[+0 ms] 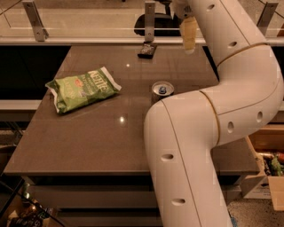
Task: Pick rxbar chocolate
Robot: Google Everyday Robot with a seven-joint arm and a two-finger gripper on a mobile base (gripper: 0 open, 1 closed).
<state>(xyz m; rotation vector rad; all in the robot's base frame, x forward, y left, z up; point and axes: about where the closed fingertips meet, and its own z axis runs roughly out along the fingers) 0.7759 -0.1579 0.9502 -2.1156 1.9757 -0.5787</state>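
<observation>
The rxbar chocolate [147, 49] is a small dark flat bar lying near the far edge of the brown table [115, 137], just in front of a railing post. My white arm rises from the lower right and bends over the table's far right side. My gripper [172, 4] is at the top edge of the view, mostly cut off, a little above and to the right of the bar and apart from it.
A green chip bag [82, 88] lies on the left part of the table. A silver-blue drink can [162, 90] stands mid-table against my arm. A glass railing with metal posts [149, 20] runs behind the far edge. Boxes [266, 168] sit on the floor at the right.
</observation>
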